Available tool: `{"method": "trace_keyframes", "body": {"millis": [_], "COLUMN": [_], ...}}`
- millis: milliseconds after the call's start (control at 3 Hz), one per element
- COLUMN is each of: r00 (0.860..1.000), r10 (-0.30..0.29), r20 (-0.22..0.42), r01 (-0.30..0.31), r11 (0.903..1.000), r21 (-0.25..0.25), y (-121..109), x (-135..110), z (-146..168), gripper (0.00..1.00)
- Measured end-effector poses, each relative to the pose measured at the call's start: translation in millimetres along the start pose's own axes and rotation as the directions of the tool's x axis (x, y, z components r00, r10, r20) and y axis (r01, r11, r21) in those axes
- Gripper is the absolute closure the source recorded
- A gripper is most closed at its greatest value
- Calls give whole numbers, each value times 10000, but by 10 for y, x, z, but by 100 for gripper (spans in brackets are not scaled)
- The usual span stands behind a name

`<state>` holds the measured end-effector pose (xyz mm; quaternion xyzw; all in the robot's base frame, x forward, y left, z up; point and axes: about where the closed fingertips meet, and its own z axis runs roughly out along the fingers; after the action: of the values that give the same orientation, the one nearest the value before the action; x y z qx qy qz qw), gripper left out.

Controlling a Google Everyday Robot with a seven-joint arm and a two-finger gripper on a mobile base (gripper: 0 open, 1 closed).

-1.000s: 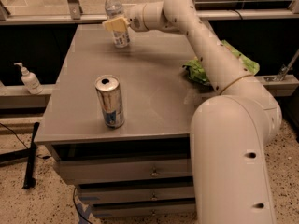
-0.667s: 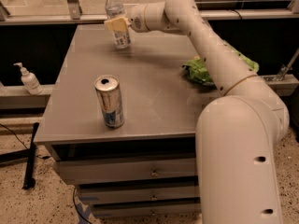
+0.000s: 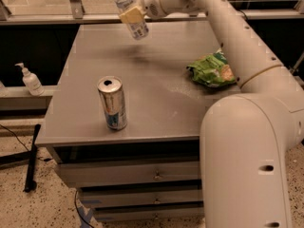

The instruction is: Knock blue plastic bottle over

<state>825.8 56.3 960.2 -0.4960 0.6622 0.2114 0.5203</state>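
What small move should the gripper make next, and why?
Probably push the way the bottle leans, away from the arm. The gripper is against the blue plastic bottle at the far end of the table. The bottle is tilted but not yet lying flat.

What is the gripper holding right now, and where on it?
The gripper appears clamped on the blue plastic bottle, around its middle just above the label; the bottle is tilted.

Dim, warm light; a soft shadow lies on the table (image 3: 166, 96) beneath the raised claw (image 3: 132, 16).
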Motion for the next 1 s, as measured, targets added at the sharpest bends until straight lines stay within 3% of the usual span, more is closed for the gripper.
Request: {"method": "trace_keyframes", "body": {"millis": [333, 667, 1000], "r00": [9813, 9358, 8846], "r10": [-1503, -2563, -3247], "r20": [-1199, -2420, -3347], "r01": [1515, 2403, 2399], "r11": [9885, 9661, 9324], "r21": [8, -941, -2704], "y": [-178, -75, 262], "x": [-77, 71, 383], "z": [-414, -649, -775], "gripper": [100, 100, 100]}}
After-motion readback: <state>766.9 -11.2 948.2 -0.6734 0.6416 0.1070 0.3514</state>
